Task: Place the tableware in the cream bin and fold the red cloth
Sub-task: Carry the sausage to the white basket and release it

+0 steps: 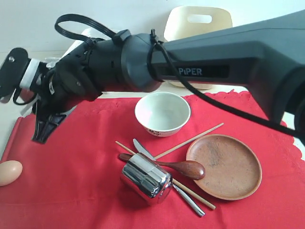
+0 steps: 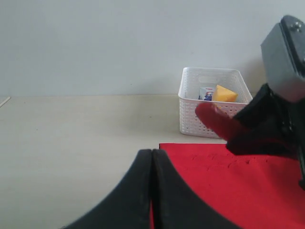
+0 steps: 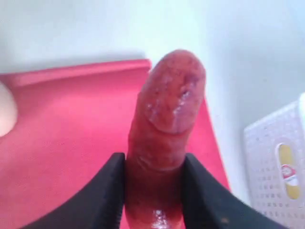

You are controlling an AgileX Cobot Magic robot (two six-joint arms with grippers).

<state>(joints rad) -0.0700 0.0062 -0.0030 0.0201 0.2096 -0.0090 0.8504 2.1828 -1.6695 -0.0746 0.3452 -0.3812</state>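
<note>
none of the tableware seems to have reached the bin yet. the pale green-white bowl (image 1: 162, 113) stands upright near the middle of the large bright red cloth (image 1: 71, 167). in front of it the shiny steel cup (image 1: 145, 179) lies on its side among the dark wooden spoon (image 1: 183, 168), the metal knife (image 1: 188, 198) and the thin wooden chopsticks (image 1: 195, 137), which cross in a loose pile. the round brown plate (image 1: 224, 164) sits just beside them, with the spoon's head against its rim. the cloth lies spread flat on the table (image 2: 71, 143), unfolded, so we judge that both parts of the task are yet to be done. the tall cream plastic bin (image 1: 198, 21) stands behind the cloth, its inside hidden from us. over the cloth's left side the right arm's jaws are clamped on a reddish sausage (image 3: 167, 119), which is not tableware. we take this as clearing food, perhaps toward the white lattice basket (image 2: 212, 102) that holds yellow cheese (image 2: 224, 94) and a small milk carton (image 2: 206, 93). the left arm's jaws are pressed together on nothing. a brown egg (image 1: 9, 171) lies at the cloth's left edge.
</note>
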